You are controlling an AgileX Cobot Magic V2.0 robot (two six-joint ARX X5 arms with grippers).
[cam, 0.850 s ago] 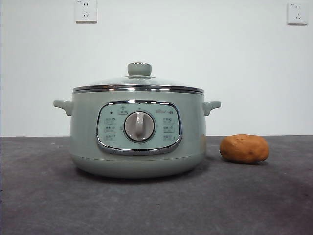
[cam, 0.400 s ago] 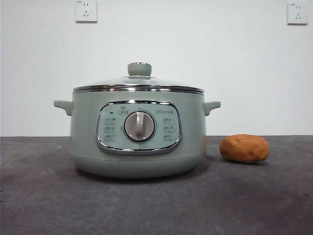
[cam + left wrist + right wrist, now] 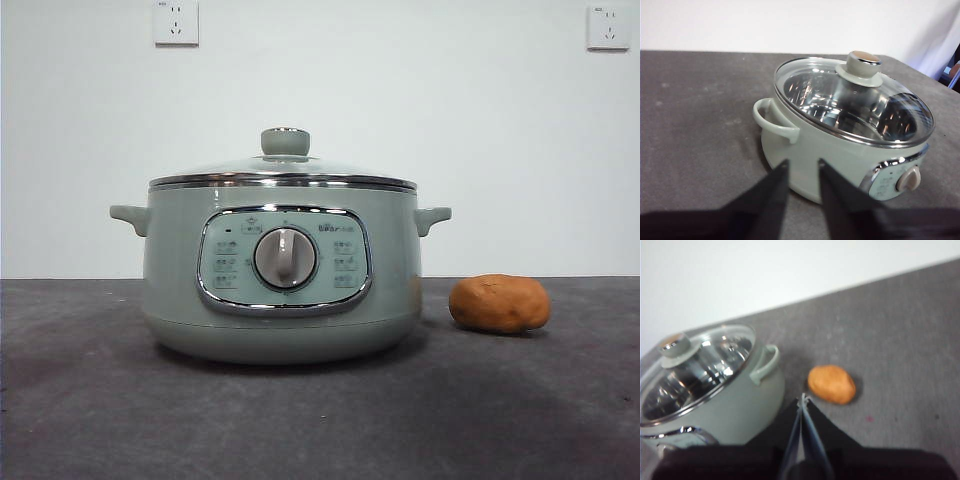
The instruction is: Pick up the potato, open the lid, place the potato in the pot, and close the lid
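**Q:** Front view first: where do things stand?

**A:** The pot [image 3: 281,275] sits on the grey desk [image 3: 90,420] with its lid [image 3: 283,170] seated square on the rim, the knob [image 3: 285,141] upright at the centre. The potato [image 3: 499,303] lies on the desk just beside the pot, off the side with the handle [image 3: 432,217], apart from the wall and not touching it. No arm shows in this view.

**Q:** And the claws?

**A:** The left claw [image 3: 802,167] hangs near the pot on the side away from the potato, its jaws apart with a clear gap, holding nothing. The right claw [image 3: 803,401] hangs on the potato's side of the pot, jaws pressed together tip to tip, also empty, with the potato [image 3: 832,384] near its tips.

**Q:** So which step is this?

**A:** I'd judge the very first one: picking up the potato. Nothing is grasped, and the lid is on.

**Q:** What does the next move call for?

**A:** The right claw looks best placed. It would need to spread its jaws wide enough for the potato's short axis, come down over it and close across the middle. The skin looks rough, so grip should be fair, but the rounded shape could roll if caught off-centre. The left claw, already parted near the pot, seems suited to take the lid by its knob.
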